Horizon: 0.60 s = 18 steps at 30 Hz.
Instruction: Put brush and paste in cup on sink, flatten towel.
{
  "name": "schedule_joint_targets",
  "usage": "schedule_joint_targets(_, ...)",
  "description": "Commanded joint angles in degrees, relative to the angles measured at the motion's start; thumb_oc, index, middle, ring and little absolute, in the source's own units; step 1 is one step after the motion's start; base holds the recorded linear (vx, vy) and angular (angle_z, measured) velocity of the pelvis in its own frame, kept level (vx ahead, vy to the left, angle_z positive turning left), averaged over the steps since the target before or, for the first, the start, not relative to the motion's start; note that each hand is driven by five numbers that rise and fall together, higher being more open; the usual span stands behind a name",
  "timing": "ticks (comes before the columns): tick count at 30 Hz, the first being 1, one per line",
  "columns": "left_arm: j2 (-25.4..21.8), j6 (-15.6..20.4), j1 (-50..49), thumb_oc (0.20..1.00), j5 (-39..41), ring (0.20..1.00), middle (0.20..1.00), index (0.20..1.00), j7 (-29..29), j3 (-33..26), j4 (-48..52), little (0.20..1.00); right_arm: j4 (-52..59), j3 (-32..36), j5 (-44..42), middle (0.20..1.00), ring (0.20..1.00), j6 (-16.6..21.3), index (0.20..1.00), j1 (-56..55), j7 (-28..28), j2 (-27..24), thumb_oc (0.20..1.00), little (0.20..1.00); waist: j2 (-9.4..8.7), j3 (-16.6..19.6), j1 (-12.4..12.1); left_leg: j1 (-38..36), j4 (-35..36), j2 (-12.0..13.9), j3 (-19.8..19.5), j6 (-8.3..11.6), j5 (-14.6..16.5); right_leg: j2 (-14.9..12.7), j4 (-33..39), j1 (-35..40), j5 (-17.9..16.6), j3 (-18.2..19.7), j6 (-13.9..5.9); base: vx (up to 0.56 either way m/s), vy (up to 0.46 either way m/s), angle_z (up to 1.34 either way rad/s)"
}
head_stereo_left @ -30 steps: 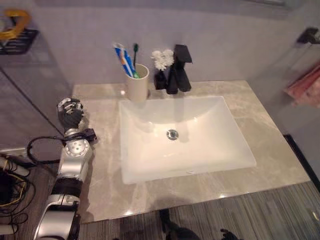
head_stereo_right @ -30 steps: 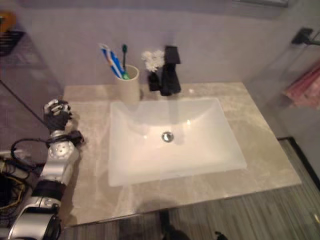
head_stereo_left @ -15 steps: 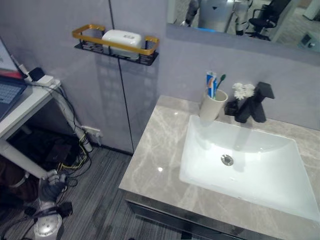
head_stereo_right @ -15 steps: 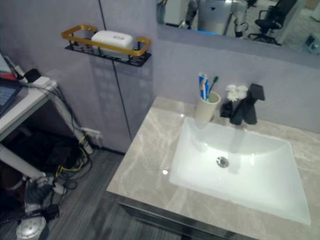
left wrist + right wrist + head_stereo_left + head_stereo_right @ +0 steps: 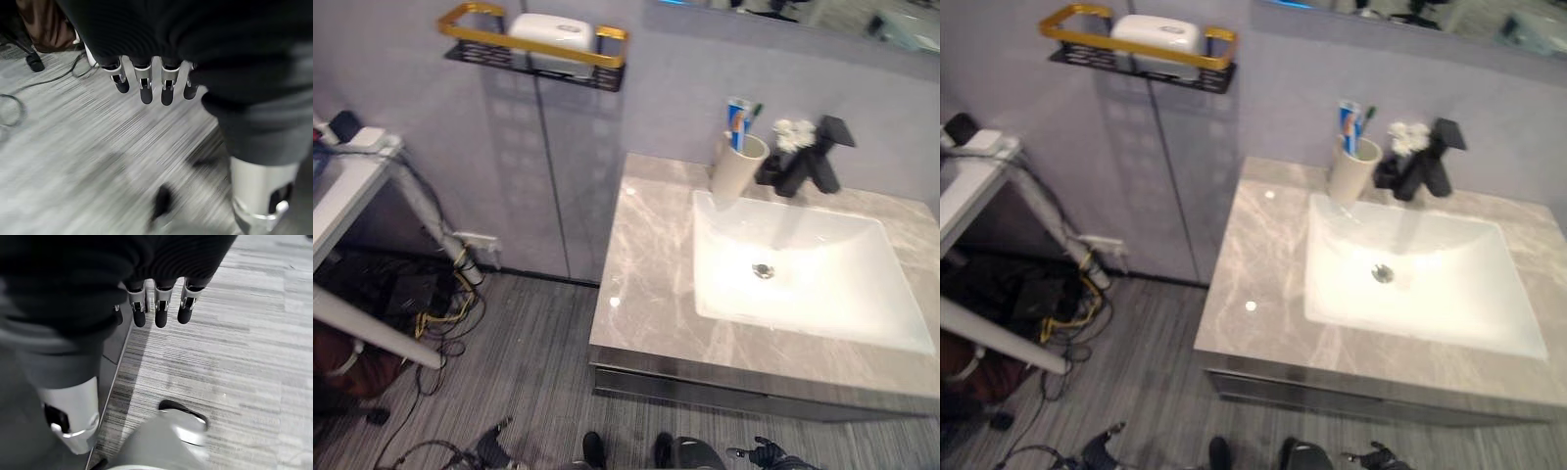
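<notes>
We see the grey striped floor (image 5: pixel 529 362) across the 6 to 9 o'clock part of the head views. The marble counter (image 5: pixel 651 274) lies at 3 o'clock, with the white sink (image 5: pixel 803 269) set into it. A silver drain (image 5: pixel 764 270) sits at the sink's centre.

At 11 o'clock we see a gold-railed shelf (image 5: pixel 533 44) on the wall, carrying a white box (image 5: pixel 553 31). A white desk (image 5: pixel 347 186) enters at 9 o'clock.

At 1 o'clock, on the counter just behind the sink's far left corner, we find the cup (image 5: pixel 738 164), upright. The paste (image 5: pixel 737 121) and the brush (image 5: pixel 753 115) stand in it, their tops above its rim. The black tap (image 5: pixel 815 157) stands just beside the cup, toward 2 o'clock. A small vase of white flowers (image 5: pixel 792 133) stands between cup and tap.

In the left wrist view we see the left hand (image 5: pixel 146 81) hanging over the floor. Its fingers (image 5: pixel 145 88) are straight, side by side, holding nothing. In the right wrist view we see the right hand (image 5: pixel 161 303) likewise over the floor. Its fingers (image 5: pixel 161 313) are straight and close together, touching nothing.
</notes>
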<state>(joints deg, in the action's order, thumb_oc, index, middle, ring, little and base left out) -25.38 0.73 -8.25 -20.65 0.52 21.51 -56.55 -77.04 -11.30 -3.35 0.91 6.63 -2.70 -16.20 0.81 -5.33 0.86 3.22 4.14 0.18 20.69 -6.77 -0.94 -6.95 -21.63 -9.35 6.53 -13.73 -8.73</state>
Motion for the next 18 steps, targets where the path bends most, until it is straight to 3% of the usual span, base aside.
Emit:
schedule_joint_targets(1,1.79,-0.14,-0.19,1.000,-2.74,1.000,1.000,1.000,-0.45,0.42,-5.62,1.000,-1.84,-2.22,4.35,1.000,1.000,-0.85,1.000,-0.08,0.51,-2.77,1.000,1.000,-0.21,3.47,-0.15,2.80,0.10,0.14,-1.06,4.61,-1.63,-0.86,6.47,6.08,-3.72,0.44,0.63,-0.18,-0.001,-0.88)
schedule_joint_targets(5,6.08,-1.70,2.46,1.000,-3.01,1.000,1.000,1.000,1.09,-0.53,-19.35,1.000,-1.31,-3.00,4.64,1.000,1.000,-0.47,1.000,0.53,0.92,-2.78,1.000,1.000,-0.89,5.12,-0.73,5.28,0.00,1.25,4.49,5.44,-2.87,-2.34,6.56,10.90,-4.19,0.33,-0.72,-0.16,-0.105,-0.98)
schedule_joint_targets(7,6.01,-2.23,3.14,1.000,-2.67,1.000,1.000,1.000,1.82,-2.95,-23.17,1.000,-0.58,-5.15,7.26,1.000,1.000,-0.44,1.000,1.14,0.53,-2.61,1.000,1.000,-1.04,4.78,-1.59,6.10,-1.43,4.46,8.31,7.28,-5.00,-1.55,10.61,10.88,-1.83,-1.69,1.02,-0.17,-0.285,-1.50)
schedule_joint_targets(9,6.01,-2.54,3.56,1.000,-3.09,1.000,1.000,1.000,2.52,-3.67,-23.67,1.000,0.62,-5.78,7.95,1.000,1.000,0.08,1.000,1.05,0.25,-2.69,1.000,1.000,-1.13,4.60,-1.61,6.23,-1.99,5.31,8.58,8.02,-5.56,-0.71,12.41,11.19,-0.65,-1.71,1.44,-0.12,-0.276,-1.14)
schedule_joint_targets(10,5.66,-2.73,4.66,1.000,-2.90,1.000,1.000,1.000,3.84,-4.72,-23.96,1.000,3.04,-6.94,8.43,1.000,1.000,0.75,1.000,-0.12,0.24,-3.14,1.000,1.000,-1.16,3.98,-0.95,7.02,-2.85,6.79,8.51,9.30,-7.15,1.62,15.44,12.01,0.70,0.65,2.49,-0.16,-0.360,-0.62)
schedule_joint_targets(11,5.58,-2.68,5.14,1.000,-3.27,1.000,1.000,1.000,4.00,-4.62,-23.86,1.000,4.34,-7.27,8.32,1.000,1.000,0.94,1.000,-0.58,0.40,-3.44,1.000,1.000,-1.19,3.65,-0.62,7.51,-3.12,7.35,8.47,9.81,-7.72,2.29,16.88,12.38,0.87,1.50,2.83,-0.22,-0.485,-0.23)
schedule_joint_targets(14,5.44,-2.36,7.21,1.000,-3.46,1.000,1.000,1.000,5.29,-3.98,-22.57,1.000,7.66,-7.77,6.89,1.000,1.000,1.61,1.000,-1.57,-0.01,-4.58,1.000,1.000,-1.04,1.78,-0.23,8.73,-4.36,8.90,5.32,11.52,-9.75,4.45,19.11,11.97,0.36,4.82,4.36,-0.21,-0.289,-0.37)
schedule_joint_targets(15,5.64,-2.24,8.16,1.000,-3.48,1.000,1.000,1.000,5.80,-3.53,-21.90,1.000,7.87,-7.85,6.53,1.000,1.000,1.71,1.000,-1.94,-0.12,-4.76,1.000,1.000,-0.79,0.98,-0.43,9.62,-4.76,9.10,3.66,11.05,-10.75,5.34,19.20,11.21,-0.58,5.48,5.08,-0.22,-0.265,-0.90)
schedule_joint_targets(18,7.43,-1.08,10.45,1.000,-1.59,1.000,1.000,1.000,7.54,-1.29,-19.94,1.000,7.70,-8.42,5.55,1.000,1.000,2.07,1.000,-2.04,-0.74,-4.91,1.000,1.000,-0.95,-0.27,-1.04,10.80,-5.61,5.57,-8.95,10.78,-8.93,6.37,20.40,10.04,-2.12,9.07,5.62,-0.16,-0.229,-0.48)
